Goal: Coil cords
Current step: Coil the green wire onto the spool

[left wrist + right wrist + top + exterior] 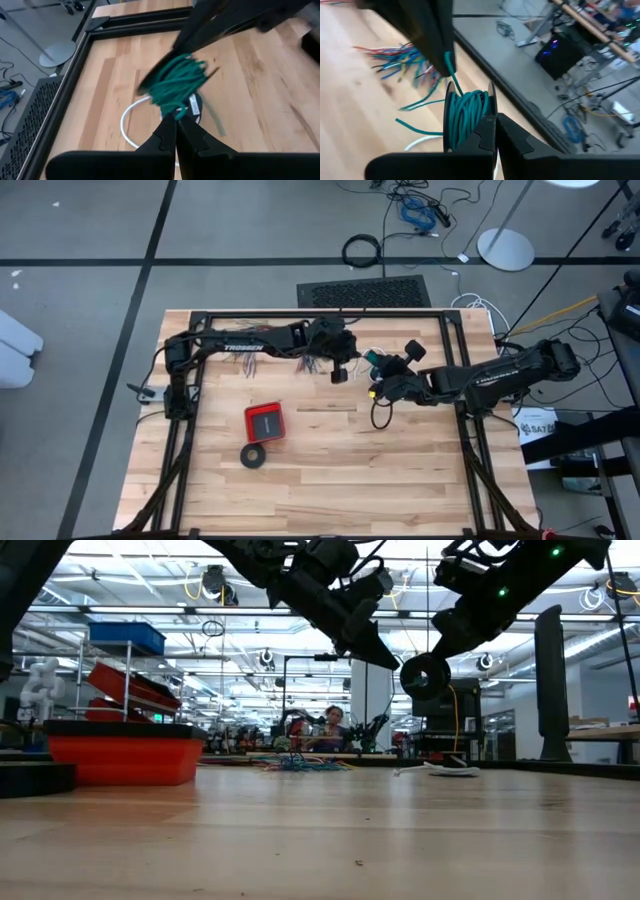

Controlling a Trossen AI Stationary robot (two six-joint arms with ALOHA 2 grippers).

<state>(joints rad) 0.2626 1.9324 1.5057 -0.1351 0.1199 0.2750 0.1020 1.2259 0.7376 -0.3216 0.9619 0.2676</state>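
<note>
Pale plank tabletop point(330, 480) framed in black rail, grey taped floor around it, and to the left of the teal wire coil point(176, 85) sit a flat black tape ring point(254, 455), a red square tray point(265, 422) and a fanned bundle of coloured wires point(402, 57). Left gripper point(176, 120), fingers pressed together, nips the wire end beside that tight, stringy coil. Right gripper point(492, 120) is clamped on the coil above the looped white cord point(131, 112).
</note>
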